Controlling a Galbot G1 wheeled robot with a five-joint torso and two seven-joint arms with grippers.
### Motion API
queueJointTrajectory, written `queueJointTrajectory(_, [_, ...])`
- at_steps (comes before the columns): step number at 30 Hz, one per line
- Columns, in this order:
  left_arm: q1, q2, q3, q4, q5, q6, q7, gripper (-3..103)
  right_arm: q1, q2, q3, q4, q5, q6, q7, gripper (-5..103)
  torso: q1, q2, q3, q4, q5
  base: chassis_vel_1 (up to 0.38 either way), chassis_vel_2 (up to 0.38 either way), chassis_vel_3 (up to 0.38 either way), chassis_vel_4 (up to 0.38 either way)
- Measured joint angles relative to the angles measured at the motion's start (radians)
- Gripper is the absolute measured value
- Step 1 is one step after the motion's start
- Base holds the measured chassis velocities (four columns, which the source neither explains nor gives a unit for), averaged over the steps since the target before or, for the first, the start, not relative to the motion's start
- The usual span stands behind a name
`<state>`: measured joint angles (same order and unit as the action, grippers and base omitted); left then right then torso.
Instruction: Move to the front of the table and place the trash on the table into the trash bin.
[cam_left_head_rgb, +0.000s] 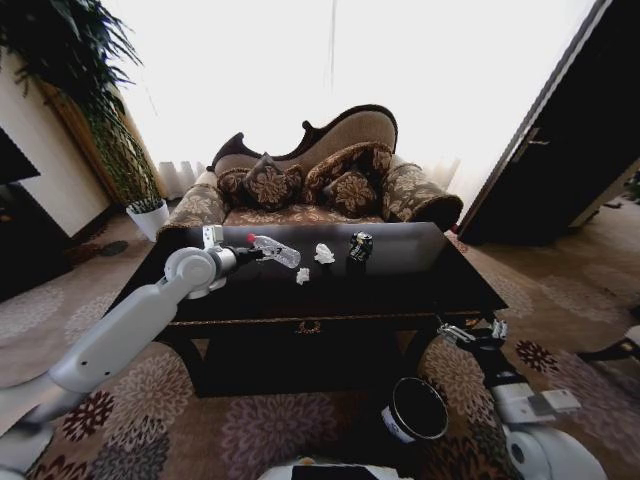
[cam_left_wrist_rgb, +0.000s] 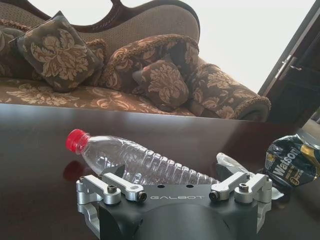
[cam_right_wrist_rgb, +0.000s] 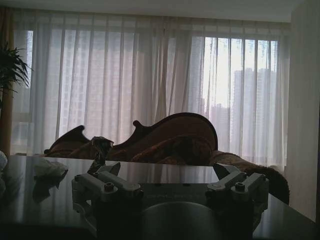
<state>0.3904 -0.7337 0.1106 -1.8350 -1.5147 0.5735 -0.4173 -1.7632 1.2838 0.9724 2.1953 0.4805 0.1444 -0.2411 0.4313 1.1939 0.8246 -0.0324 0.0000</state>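
You faced a wall of tall windows hung with sheer white curtains (cam_right_wrist_rgb: 150, 80), strongly backlit by daylight. A brown floral-patterned sofa with a curved dark-wood back (cam_left_head_rgb: 320, 170) stood before them, carrying several matching fringed cushions (cam_left_wrist_rgb: 57, 50). The floor was a beige carpet with dark flower medallions (cam_left_head_rgb: 290, 430). A leafy green plant in a white pot (cam_left_head_rgb: 148, 215) stood at your left; a dark wooden door (cam_left_head_rgb: 560, 150) at your right.

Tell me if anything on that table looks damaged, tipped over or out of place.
The clear bottle lies on its side on the table, red cap on, just ahead of the open left gripper. Beside it a dark can looks crushed and crumpled. White tissue lumps are scattered between them. Nothing looks spilled.
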Motion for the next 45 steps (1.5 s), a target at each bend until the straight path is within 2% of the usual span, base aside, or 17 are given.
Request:
queueJointTrajectory(16, [-0.012, 0.010, 0.001, -0.015, 0.006, -0.001, 0.003, 100, 0.001, 0.000, -0.002, 0.001, -0.001, 0.000, -0.002, 100, 0.000, 0.000, 0.000, 0.0001, 0.0000, 0.000, 0.000, 0.000, 0.000])
queueJointTrajectory(23, [-0.003, 0.012, 0.001, -0.002, 0.033, 0.001, 0.011, 100, 0.004, -0.002, -0.004, -0.005, -0.001, 0.000, -0.002, 100, 0.000, 0.000, 0.000, 0.0000, 0.0000, 0.000, 0.000, 0.000, 0.000])
queueJointTrajectory(36, [0.022, -0.012, -0.034, 0.109, 0.107, -0.016, 0.027, 100, 0.006, -0.004, -0.007, -0.010, -0.001, 0.000, -0.003, 100, 0.000, 0.000, 0.000, 0.0000, 0.0000, 0.000, 0.000, 0.000, 0.000])
queueJointTrajectory(45, [0.069, 0.028, -0.068, 0.081, 0.127, -0.012, 0.036, 100, 0.006, -0.006, -0.006, -0.011, -0.001, 0.000, -0.003, 100, 0.000, 0.000, 0.000, 0.0001, -0.0001, 0.000, 0.000, 0.000, 0.000])
